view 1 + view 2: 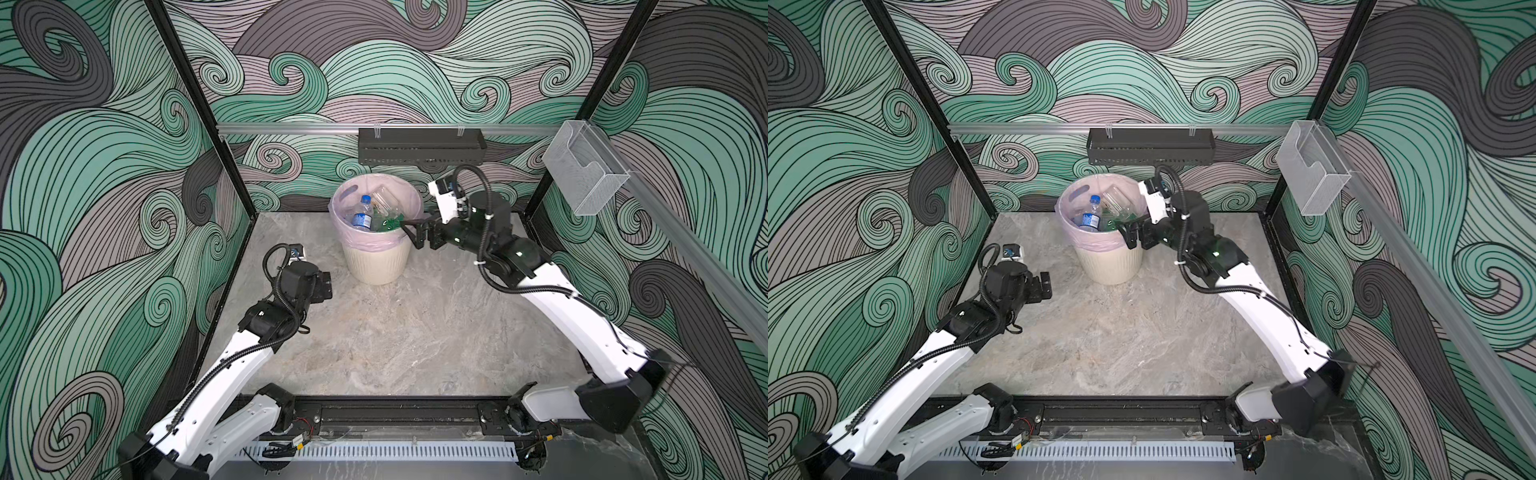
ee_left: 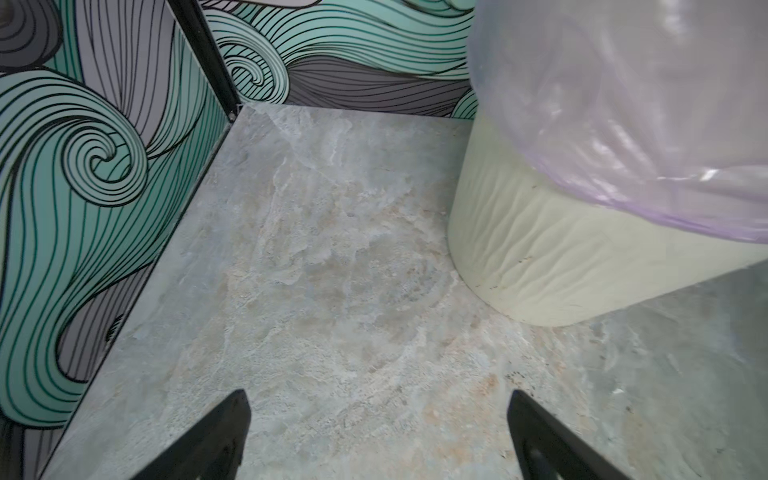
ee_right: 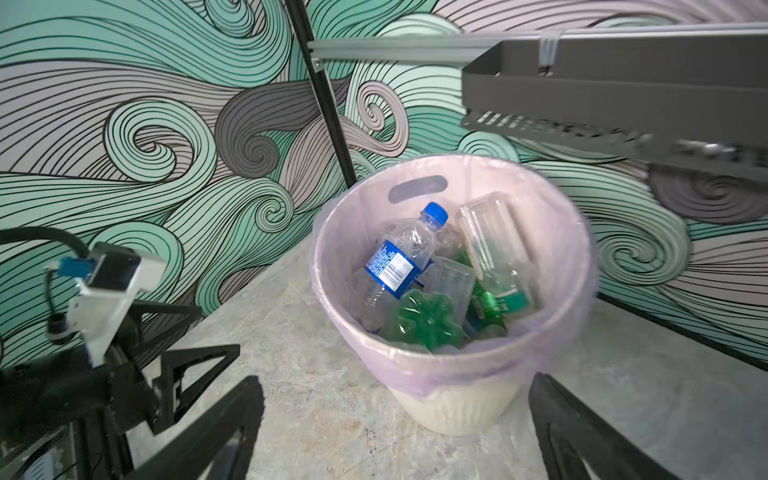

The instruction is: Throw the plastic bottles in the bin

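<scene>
Swirl-patterned walls point(image 1: 83, 166) enclose a grey marbled tabletop point(image 1: 395, 332) bearing the bin point(image 1: 376, 264).

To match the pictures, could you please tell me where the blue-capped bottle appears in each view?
Top view: blue-capped bottle in the left half of the bin.
Top view: the bottle also in the bin's left half.
Left wrist: absent; only the bin's outer wall shows.
Right wrist: the bottle inside the bin.
Shared landmark: the bin's pink liner.
</scene>
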You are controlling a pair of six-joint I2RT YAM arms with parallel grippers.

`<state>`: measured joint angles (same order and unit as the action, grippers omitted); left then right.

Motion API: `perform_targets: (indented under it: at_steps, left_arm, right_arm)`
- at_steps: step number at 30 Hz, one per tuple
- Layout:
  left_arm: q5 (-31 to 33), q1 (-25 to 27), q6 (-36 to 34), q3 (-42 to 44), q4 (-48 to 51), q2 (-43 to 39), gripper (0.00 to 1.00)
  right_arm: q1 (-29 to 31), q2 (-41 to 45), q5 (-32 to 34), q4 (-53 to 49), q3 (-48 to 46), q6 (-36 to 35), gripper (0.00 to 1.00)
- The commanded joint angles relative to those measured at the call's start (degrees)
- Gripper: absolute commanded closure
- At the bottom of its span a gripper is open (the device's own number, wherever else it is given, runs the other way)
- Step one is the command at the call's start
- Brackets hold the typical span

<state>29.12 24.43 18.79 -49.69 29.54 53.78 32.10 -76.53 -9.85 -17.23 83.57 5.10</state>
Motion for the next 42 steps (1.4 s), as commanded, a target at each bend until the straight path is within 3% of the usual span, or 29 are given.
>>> perform_targets:
  at_steps: [1, 5, 9, 11, 14, 16, 18, 22, 25, 26, 28, 30, 32, 42]
  left_arm:
    - [8.16, -2.52, -5.28, 1.71, -8.10, 0.37, 0.01]
    - [7.94, -9.12, -7.42, 10.61, -22.14, -0.60, 0.01]
    - [5.35, -15.40, -8.68, 18.95, -37.21, -0.09, 0.01]
    - [3.52, -18.31, -8.76, 20.73, -41.19, 2.02, 0.01]
    - [-0.53, -21.92, -6.82, 19.97, -41.42, 7.51, 0.01]
    - [-2.25, -22.70, -8.41, 21.27, -47.34, 11.70, 0.01]
    - [-3.54, -22.84, -10.89, 23.36, -55.92, 16.31, 0.01]
    - [-4.31, -23.25, -13.21, 20.82, -58.37, 25.55, 0.01]
    - [-6.73, -23.41, -14.53, 22.40, -68.12, 32.82, 0.01]
    - [-7.34, -23.71, -14.74, 23.36, -70.91, 33.43, 0.01]
    - [-9.05, -24.11, -13.25, 23.18, -67.40, 32.53, 0.01]
    - [-9.58, -24.26, -14.81, 24.63, -73.06, 34.41, 0.01]
    - [-10.97, -24.83, -13.62, 23.41, -68.96, 33.36, 0.01]
    - [-12.25, -25.48, -13.25, 23.14, -68.39, 33.50, 0.01]
  right_arm:
    - [-4.23, 5.19, 4.51, 3.20, -9.47, -1.11, 0.00]
    - [-10.72, 12.91, 8.62, 7.24, -21.97, -1.05, 0.00]
    - [-15.71, 17.03, 16.62, 11.93, -32.89, -4.08, 0.00]
    - [-19.06, 17.22, 23.70, 17.54, -39.28, -3.18, 0.00]
    - [-26.28, 14.35, 23.99, 26.05, -47.46, -0.34, 0.00]
    - [-29.80, 11.31, 23.13, 31.39, -51.66, 2.15, 0.00]
    - [-31.29, 8.03, 23.67, 37.64, -55.43, 3.04, 0.00]
    - [-31.57, 0.23, 25.02, 55.39, -61.90, 1.30, 0.00]
    - [-31.57, -0.32, 23.21, 55.98, -61.27, -1.01, 0.00]
    - [-31.57, -1.77, 23.29, 59.19, -62.02, -1.56, 0.00]
    - [-31.74, -7.55, 21.06, 67.27, -63.35, -2.43, 0.00]
    - [-31.18, -12.60, 16.95, 72.21, -62.88, -4.92, 0.00]
    - [-30.56, -10.81, 17.14, 65.49, -60.81, -5.54, 0.00]
    - [-30.43, -11.42, 17.29, 67.16, -61.11, -5.72, 0.00]
